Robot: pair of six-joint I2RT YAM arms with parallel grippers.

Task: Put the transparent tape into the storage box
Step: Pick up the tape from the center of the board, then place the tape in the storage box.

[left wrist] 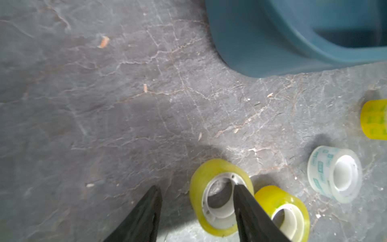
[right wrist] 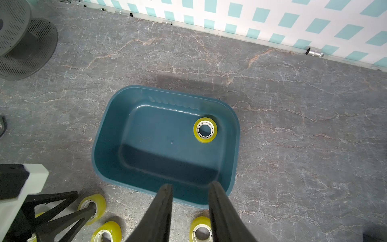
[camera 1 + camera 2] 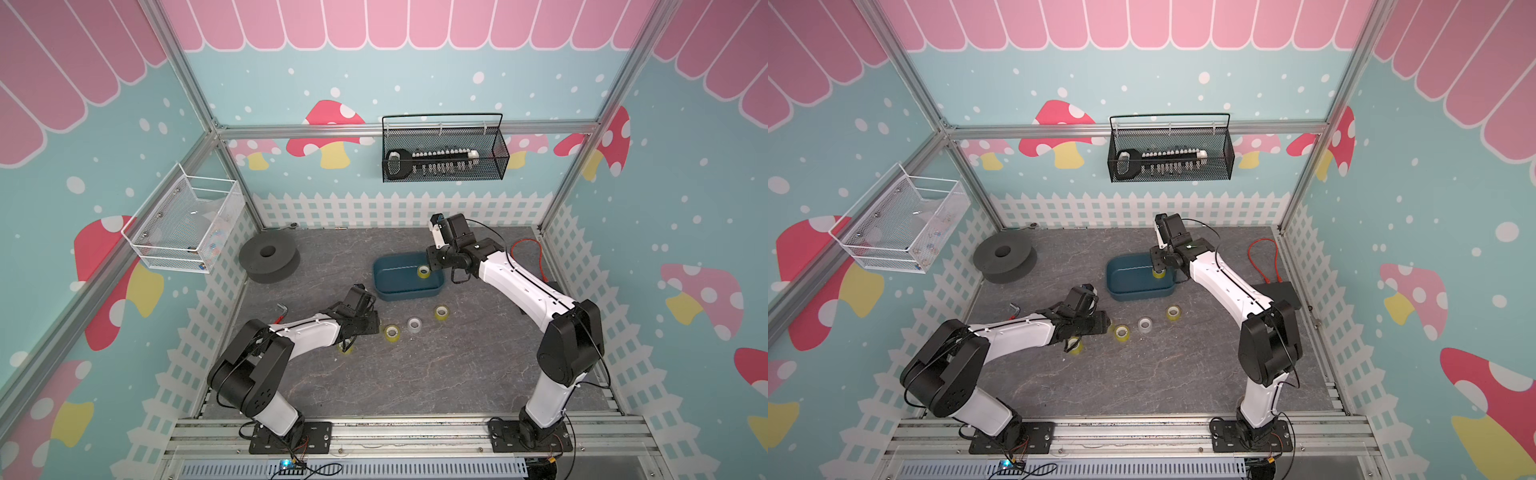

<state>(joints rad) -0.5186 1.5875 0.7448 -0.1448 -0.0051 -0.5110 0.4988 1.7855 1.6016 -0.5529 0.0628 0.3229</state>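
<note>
Bottom of the left wrist view: the left gripper (image 1: 195,187) is set over a yellow-tinted tape roll (image 1: 195,201) that lies flat on the counter (image 1: 83,104), hole up. One finger (image 1: 249,209) dips into the white core. The other stands outside the roll, with a strip of bare counter showing between it and the tape. So the jaws straddle the roll's wall, partly spread and not pinching yet. The inner finger looks to be brushing the core's rim, though I can't be sure of contact. In both top views this roll is mostly hidden under the gripper.

How will it handle? My read is light, a stiff hoop on a hard plastic core, glossy and slick on the outside, and not fragile. Pinching the wall, core side against outer side, looks like the sound hold. A weak pinch could let it swing or slide out.

It has close neighbours. A second yellow roll (image 1: 276,192) sits just beside it at lower right, and a clear roll (image 1: 335,174) lies further right, apart.

Over to the right wrist view, bottom centre. The right gripper (image 2: 191,184) hangs over the storage box (image 2: 104,125), jaws a little apart, empty and touching nothing.

Inside the box, right of centre in that frame, one boxed roll (image 2: 204,140) already lies flat against the wall. The box itself sits mid-frame in both top views (image 3: 405,296) (image 3: 1138,295).
</note>
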